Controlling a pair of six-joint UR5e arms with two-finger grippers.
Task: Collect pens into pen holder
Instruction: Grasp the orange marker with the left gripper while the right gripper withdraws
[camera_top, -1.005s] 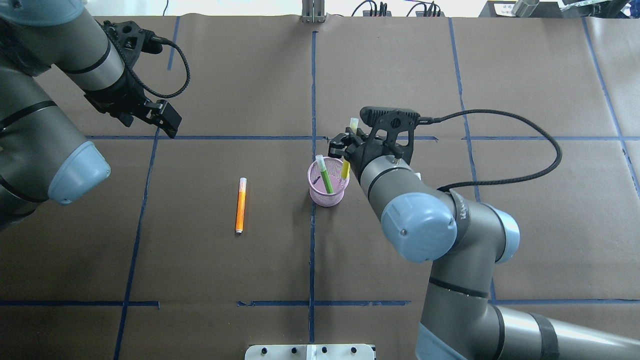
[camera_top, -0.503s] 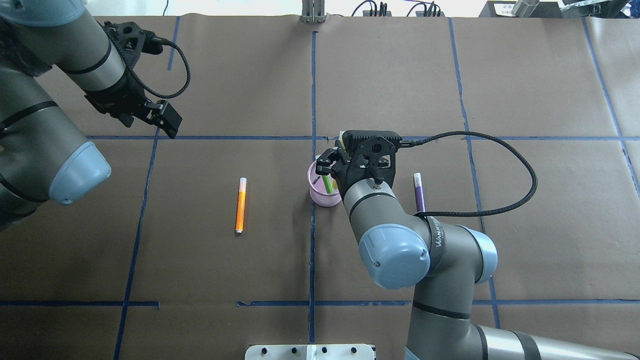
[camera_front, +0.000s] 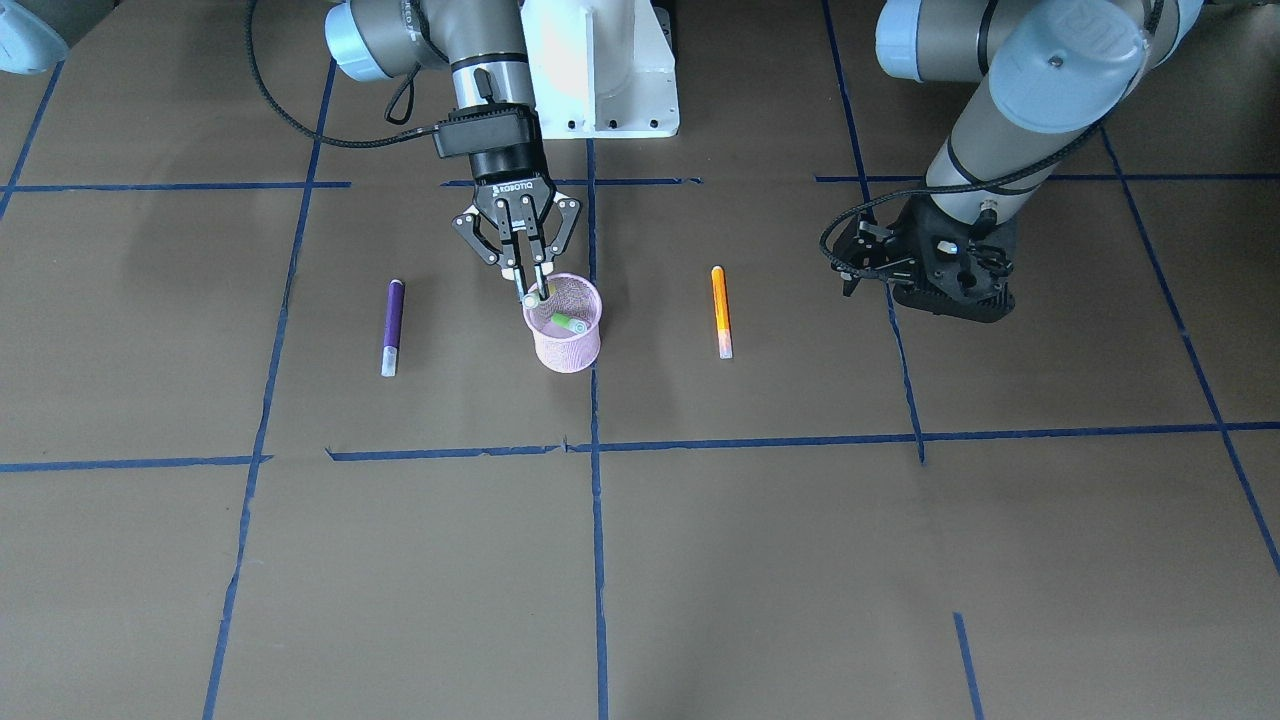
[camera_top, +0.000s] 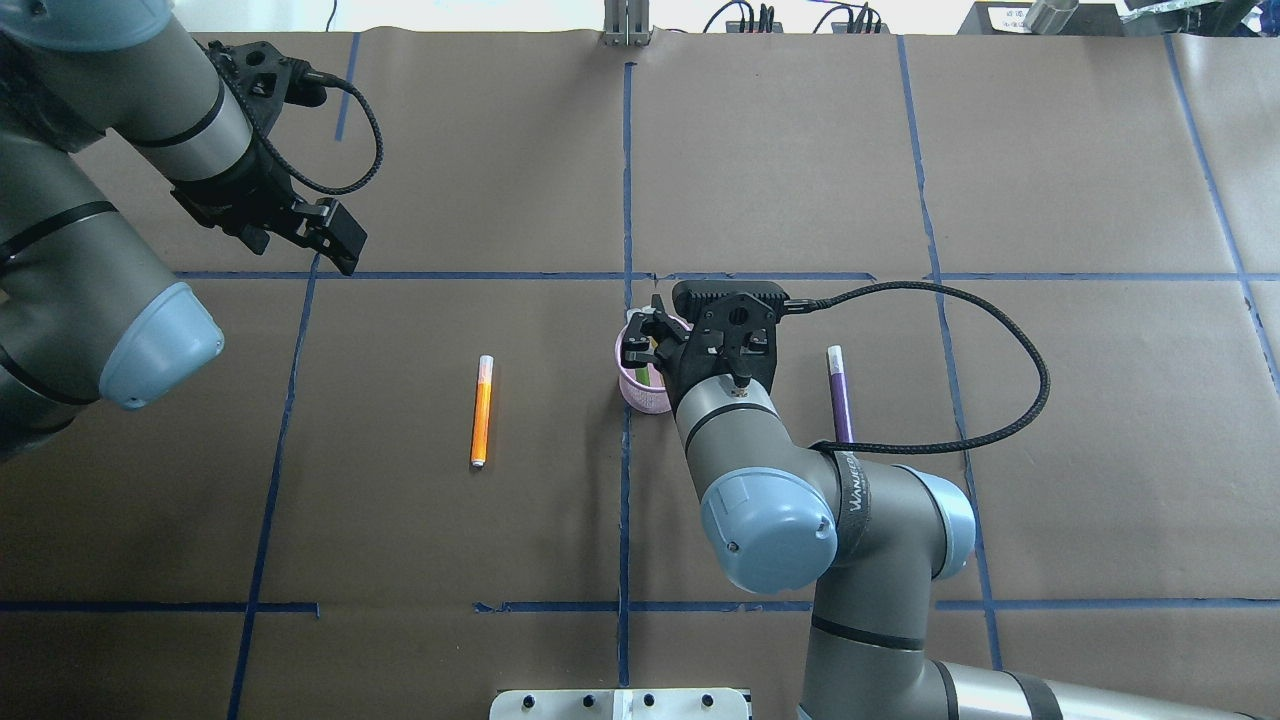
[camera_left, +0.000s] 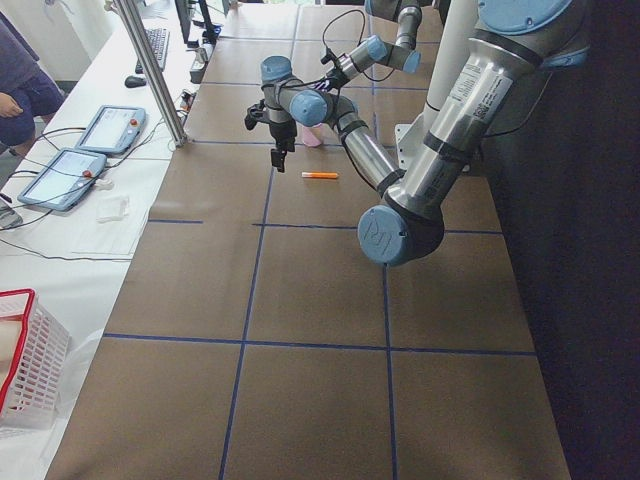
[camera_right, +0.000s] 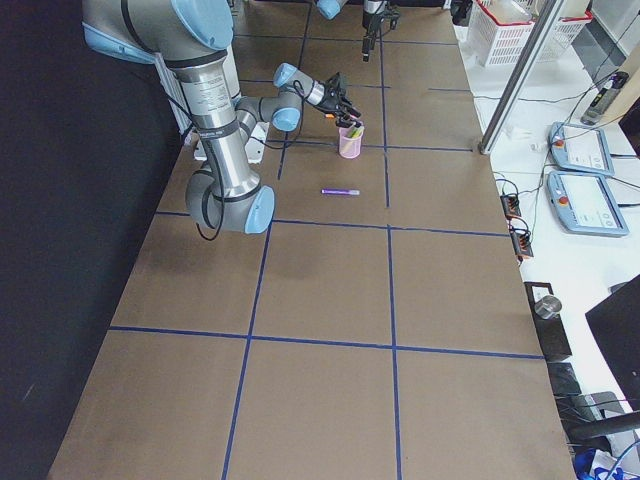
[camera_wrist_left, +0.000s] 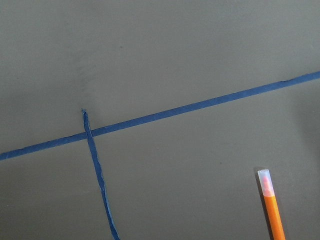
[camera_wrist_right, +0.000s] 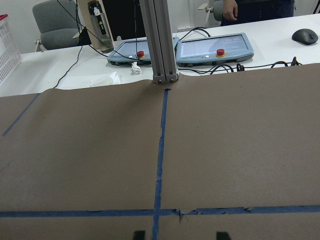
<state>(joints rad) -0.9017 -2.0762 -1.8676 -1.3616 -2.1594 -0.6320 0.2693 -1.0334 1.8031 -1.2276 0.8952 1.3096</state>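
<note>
Now the right gripper (camera_front: 533, 290) has come lower and nearer over the pink mesh pen holder (camera_front: 570, 352) at the tabletop's (camera_front: 700, 560) middle. It is letting go of the yellow pen (camera_front: 530, 299), whose body sits inside the holder beside the green pen (camera_front: 568, 322). The orange pen (camera_front: 720, 308) and purple pen (camera_front: 393, 322) lie flat on either side. The left gripper (camera_top: 335, 238) is wide open and empty.

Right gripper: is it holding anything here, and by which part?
No: the right gripper is letting go of the yellow pen near its capped upper end; the pen's lower part is inside the pen holder.
</note>
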